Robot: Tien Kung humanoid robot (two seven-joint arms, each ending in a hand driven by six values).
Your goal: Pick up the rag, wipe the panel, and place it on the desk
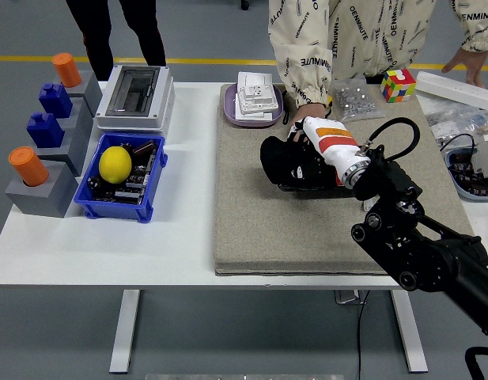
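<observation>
I see my right hand [295, 162] closed on the black cloth rag [277, 158], pressing it on the left end of the flat black panel [323, 186], whose long axis runs left-right across the grey felt mat [307, 229] on the counter.

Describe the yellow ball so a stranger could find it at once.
On the white table, look left of the beige felt mat to the blue plastic bin. The smooth yellow ball sits in the bin on dark parts, the only round yellow thing there.
</observation>
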